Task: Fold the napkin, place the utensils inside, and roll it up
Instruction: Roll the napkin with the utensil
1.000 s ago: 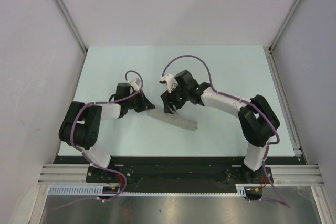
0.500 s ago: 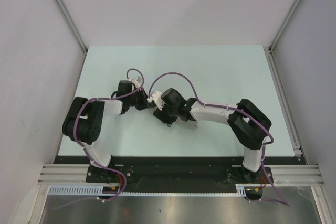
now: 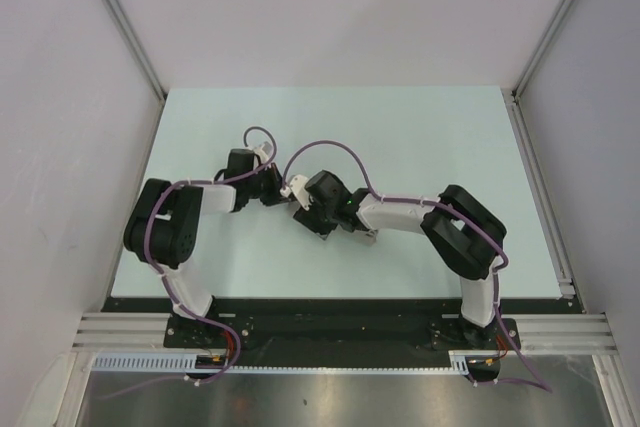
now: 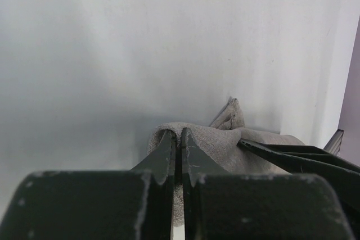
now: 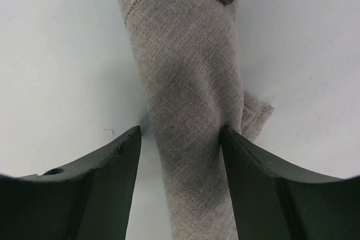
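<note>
The grey-beige napkin (image 5: 183, 71) lies rolled into a long narrow bundle on the pale table. In the top view both arms cover it, and only its right end (image 3: 368, 238) shows. My left gripper (image 4: 178, 134) is shut on the roll's left end, with cloth bunched round its tips. My right gripper (image 5: 180, 130) is open astride the roll: its right finger (image 5: 247, 161) touches the cloth and its left finger stands apart. In the top view the left gripper (image 3: 277, 195) and right gripper (image 3: 304, 215) nearly meet at the table's middle. The utensils are hidden.
The pale table (image 3: 420, 137) is walled by white panels at the back and both sides. A metal rail (image 3: 540, 187) runs along its right edge. The arms' bases sit on a black bar (image 3: 330, 319) at the near edge.
My right arm has come down over the napkin roll, which lay in plain sight a second ago. The left gripper has shifted slightly forward, still on the roll's end.
</note>
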Controlling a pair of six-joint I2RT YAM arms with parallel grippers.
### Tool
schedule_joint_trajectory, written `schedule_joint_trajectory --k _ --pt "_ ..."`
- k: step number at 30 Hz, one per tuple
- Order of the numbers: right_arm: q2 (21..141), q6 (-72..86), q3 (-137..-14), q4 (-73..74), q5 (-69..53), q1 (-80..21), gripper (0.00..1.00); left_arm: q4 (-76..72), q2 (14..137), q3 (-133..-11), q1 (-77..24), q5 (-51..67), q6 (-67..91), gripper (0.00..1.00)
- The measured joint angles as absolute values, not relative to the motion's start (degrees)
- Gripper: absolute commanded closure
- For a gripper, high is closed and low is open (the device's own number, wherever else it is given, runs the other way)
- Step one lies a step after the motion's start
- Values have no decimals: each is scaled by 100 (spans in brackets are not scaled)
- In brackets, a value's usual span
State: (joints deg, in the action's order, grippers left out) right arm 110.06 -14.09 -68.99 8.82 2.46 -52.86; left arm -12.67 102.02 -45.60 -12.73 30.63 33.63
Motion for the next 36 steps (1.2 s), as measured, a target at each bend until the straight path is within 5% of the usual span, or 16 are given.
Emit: schedule_joint_trajectory --k 5,9,12,36 --pt "11059 -1404 -6912 819 204 -5186 38 -1149 10219 -4713 -1273 3061 3352 71" --pt "11150 -1398 -7028 834 78 -5057 39 -1098 10219 -4932 -1264 3022 3345 44" --pt "11288 -1363 -7247 1011 -207 -4888 41 -1079 10147 -5006 -1238 2967 3343 36" --pt "12436 -207 -8608 2139 -4491 -3175 49 -1444 9520 -4399 -1306 3083 3192 40"
